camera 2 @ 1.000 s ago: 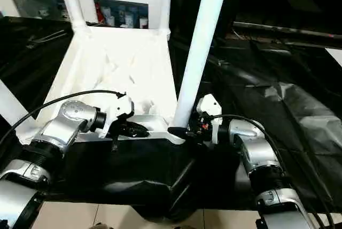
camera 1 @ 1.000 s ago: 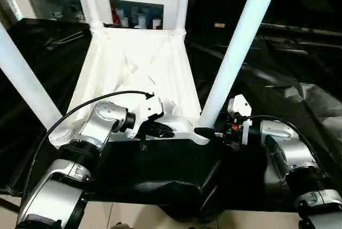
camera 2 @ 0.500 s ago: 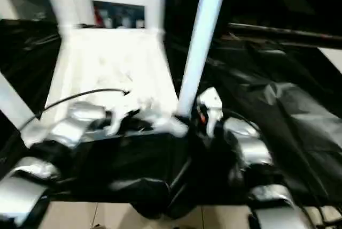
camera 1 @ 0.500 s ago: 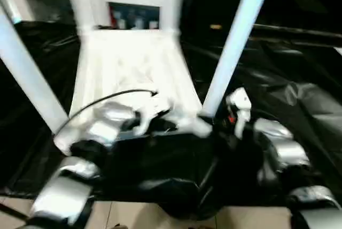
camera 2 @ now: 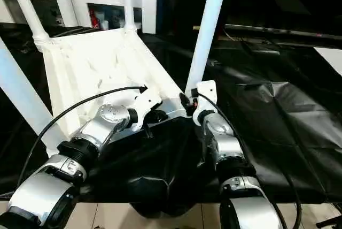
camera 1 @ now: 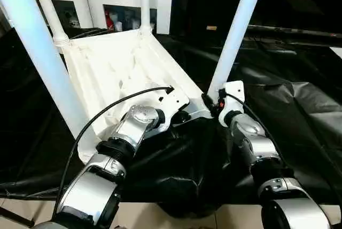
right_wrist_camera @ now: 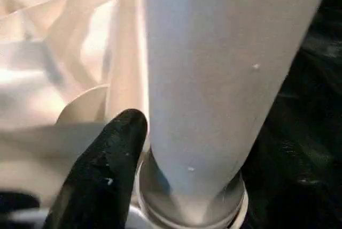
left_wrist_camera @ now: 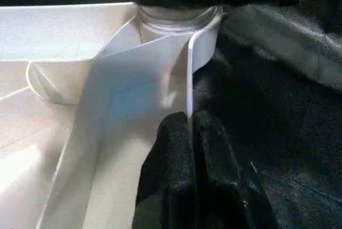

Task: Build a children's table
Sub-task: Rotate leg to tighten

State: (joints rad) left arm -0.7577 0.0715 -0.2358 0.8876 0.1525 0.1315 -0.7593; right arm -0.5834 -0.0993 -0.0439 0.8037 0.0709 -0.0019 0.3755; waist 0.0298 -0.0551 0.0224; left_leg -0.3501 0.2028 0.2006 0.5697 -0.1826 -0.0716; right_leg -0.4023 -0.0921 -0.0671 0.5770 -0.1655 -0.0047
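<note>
The left gripper (left_wrist_camera: 191, 132) is pinching hard here, its two black fingers (left_wrist_camera: 168, 175) pressed together on the thin near rim of the white plastic rectangular tabletop (camera 1: 115, 66), just short of the round corner socket (left_wrist_camera: 179, 23) at the robot's right end of that rim. Over on the other side, the right gripper (camera 1: 209, 102) is sitting against the foot of the near right white tapered tube leg (camera 1: 235, 31), low down where it enters that same socket. One black finger (right_wrist_camera: 101, 170) is lying against the side of the leg away from the black cloth, its tip touching the tube just above the collar; the other finger is hidden behind the tube, so I cannot tell whether this is a real grasp or only an open claw resting around the leg.

Moving outward, the tabletop is lying upside down, its ribbed underside facing up, on the black-draped work table (camera 1: 299, 111). Its near edge is right at the two silver forearms, and the far end is running away toward the robot's left. All four legs are standing up out of the corner sockets: the near left leg (camera 1: 45, 63) is looming large at the left edge of the head view, and the two far legs (camera 1: 45, 7) (camera 1: 144, 1) are rising thinner at the back. Behind them, a white cabinet (camera 1: 96, 4) with small items on its shelves is standing against the wall.
</note>
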